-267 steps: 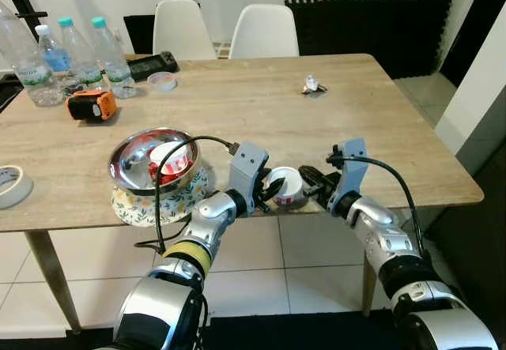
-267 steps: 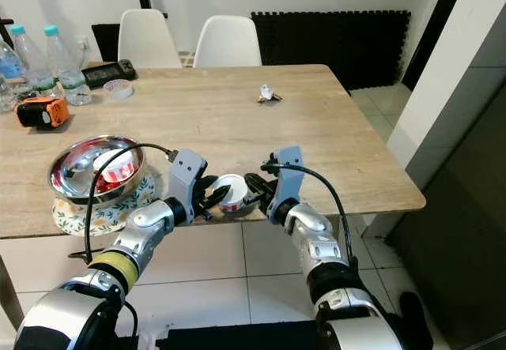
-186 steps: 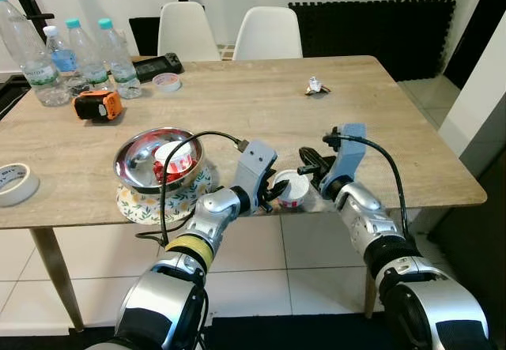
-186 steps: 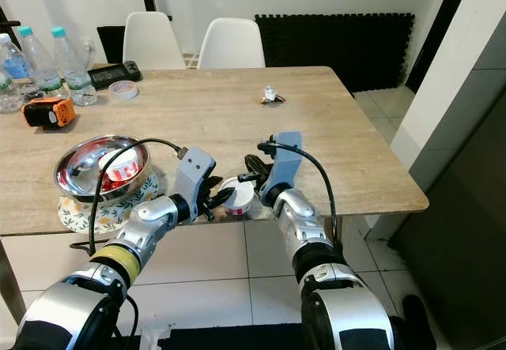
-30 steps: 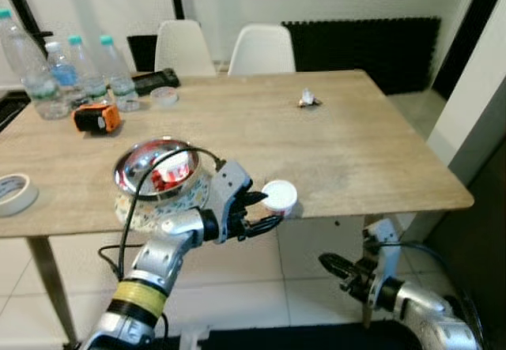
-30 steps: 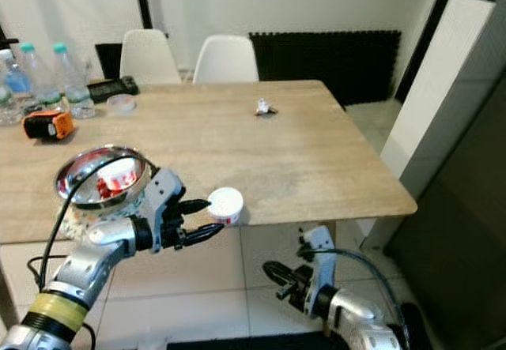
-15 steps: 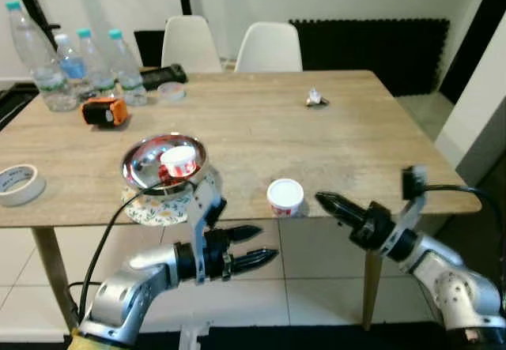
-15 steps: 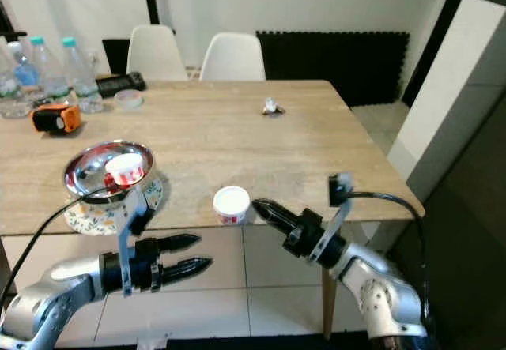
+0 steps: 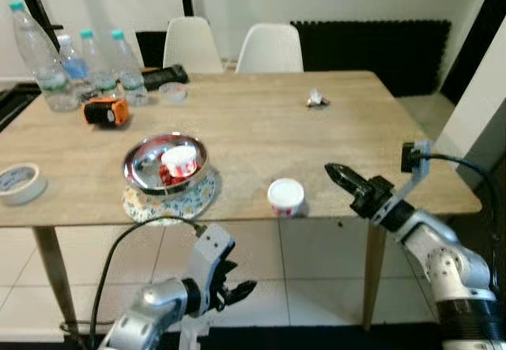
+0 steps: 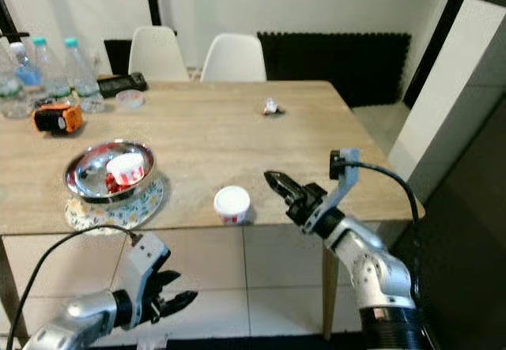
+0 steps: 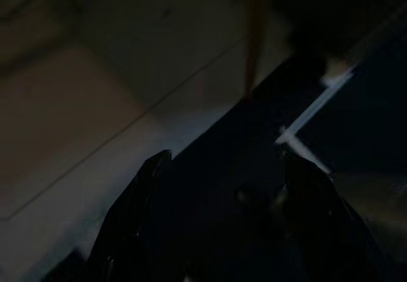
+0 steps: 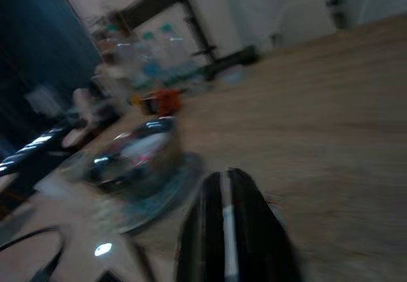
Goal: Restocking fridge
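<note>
**A:** Where is the cup, and how would it take a grip?

**B:** The small white yogurt cup (image 9: 285, 197) stands upright at the wooden table's (image 9: 348, 141) near edge, at about 3 o'clock from the steel bowl (image 9: 165, 163). It looks light and thin-walled, likely to dent; best pinched gently across its sides, under the lid rim.

**A:** And the grippers?

**B:** The right gripper (image 9: 341, 177), fingers pressed together, hovers near the cup at its 3 o'clock, not touching. The left gripper (image 9: 234, 288) hangs below the table, fingers slightly apart, holding nothing.

**A:** The count?

**B:** One cup on the table, one more inside the bowl, one bowl on one floral mat (image 9: 168, 199), four water bottles (image 9: 33, 55), two chairs (image 9: 270, 48).
</note>
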Tool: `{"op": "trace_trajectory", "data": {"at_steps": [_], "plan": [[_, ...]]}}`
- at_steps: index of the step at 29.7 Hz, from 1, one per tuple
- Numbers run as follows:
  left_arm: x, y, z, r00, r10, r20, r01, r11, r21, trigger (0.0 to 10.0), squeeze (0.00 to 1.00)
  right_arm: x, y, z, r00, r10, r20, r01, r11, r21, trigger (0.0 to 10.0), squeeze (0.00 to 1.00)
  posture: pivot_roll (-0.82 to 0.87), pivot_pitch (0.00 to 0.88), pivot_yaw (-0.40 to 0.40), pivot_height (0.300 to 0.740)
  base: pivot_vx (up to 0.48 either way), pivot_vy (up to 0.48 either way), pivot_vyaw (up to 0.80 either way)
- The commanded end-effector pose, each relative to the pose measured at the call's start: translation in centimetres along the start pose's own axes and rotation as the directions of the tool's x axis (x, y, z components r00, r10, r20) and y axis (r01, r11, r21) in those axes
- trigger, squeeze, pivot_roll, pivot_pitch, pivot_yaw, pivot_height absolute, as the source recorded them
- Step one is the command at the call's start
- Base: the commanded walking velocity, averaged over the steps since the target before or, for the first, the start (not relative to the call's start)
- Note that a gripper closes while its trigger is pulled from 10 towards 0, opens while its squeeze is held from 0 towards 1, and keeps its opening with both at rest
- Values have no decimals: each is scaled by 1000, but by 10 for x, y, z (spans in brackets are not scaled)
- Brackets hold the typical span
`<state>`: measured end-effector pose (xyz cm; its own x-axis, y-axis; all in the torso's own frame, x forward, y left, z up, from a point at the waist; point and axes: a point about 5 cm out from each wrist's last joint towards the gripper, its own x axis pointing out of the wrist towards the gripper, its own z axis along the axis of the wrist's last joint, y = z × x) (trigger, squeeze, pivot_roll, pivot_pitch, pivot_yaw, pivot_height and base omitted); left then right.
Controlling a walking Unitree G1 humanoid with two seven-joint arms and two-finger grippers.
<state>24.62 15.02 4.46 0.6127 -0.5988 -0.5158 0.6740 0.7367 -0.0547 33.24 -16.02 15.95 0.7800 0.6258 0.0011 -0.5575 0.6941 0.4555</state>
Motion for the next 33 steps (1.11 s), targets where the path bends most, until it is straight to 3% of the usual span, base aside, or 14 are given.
{"op": "trace_trajectory", "data": {"at_steps": [1,2,5,7,8,16,17,18,19,23,24,25,26,33], "plan": [[4,-1,-23,994,88,-65,-87,996,20,10000,0,5,-11,8,994,-111,25,111,994,-14,10000,1000,-20,45,-11,740,0,0,0],[4,-1,-23,994,88,-65,-87,996,20,10000,0,5,-11,8,994,-111,25,111,994,-14,10000,1000,-20,45,-11,740,0,0,0],[7,4,-36,973,224,-54,-225,974,-16,10000,0,20,-21,16,972,-231,29,232,972,-39,10000,1000,-19,47,-11,740,0,0,0],[8,4,-36,969,243,-46,-244,970,-18,10000,0,23,-23,17,966,-258,28,259,964,-50,10000,1000,-19,47,-11,740,0,0,0],[10,4,-36,965,259,-34,-260,965,-21,10000,0,28,-26,19,955,-296,32,297,954,-45,10000,0,-19,47,-11,740,0,0,0],[16,4,-36,960,279,-24,-280,960,-27,10000,0,40,-25,7,945,-323,-59,321,946,-37,10000,0,-20,36,-16,740,0,0,0],[18,4,-36,959,284,-19,-284,958,-27,10000,0,43,-23,2,945,-312,-94,312,950,-22,10000,549,-20,36,-16,740,0,0,0],[18,4,-36,959,284,-19,-284,958,-27,10000,0,43,-23,2,945,-312,-94,312,950,-22,10000,549,-20,36,-16,740,0,0,0],[19,3,-36,957,290,-12,-290,957,-30,10000,0,46,-20,-3,949,-291,-121,293,956,-3,10000,1000,-22,35,-20,740,0,0,0],[22,4,-36,953,301,-8,-302,952,-44,10000,0,46,-17,-9,954,-254,-161,259,966,7,10000,1000,-21,42,-28,740,0,0,0],[23,4,-37,952,306,-7,-306,951,-46,10000,0,46,-17,-11,954,-242,-175,247,969,5,10000,859,-24,34,-25,740,0,0,0],[23,4,-37,952,306,-7,-306,951,-46,10000,0,46,-17,-11,954,-242,-175,247,969,5,10000,859,-24,34,-25,740,0,0,0],[24,4,-38,951,308,-7,-308,950,-47,10000,0,46,-17,-13,953,-237,-187,241,970,-1,10000,0,-26,44,-23,740,0,0,0],[27,4,-37,948,319,-2,-318,946,-55,10000,0,43,-18,-29,940,-221,-262,218,975,-40,10000,0,-28,38,-22,740,0,0,0]]}}
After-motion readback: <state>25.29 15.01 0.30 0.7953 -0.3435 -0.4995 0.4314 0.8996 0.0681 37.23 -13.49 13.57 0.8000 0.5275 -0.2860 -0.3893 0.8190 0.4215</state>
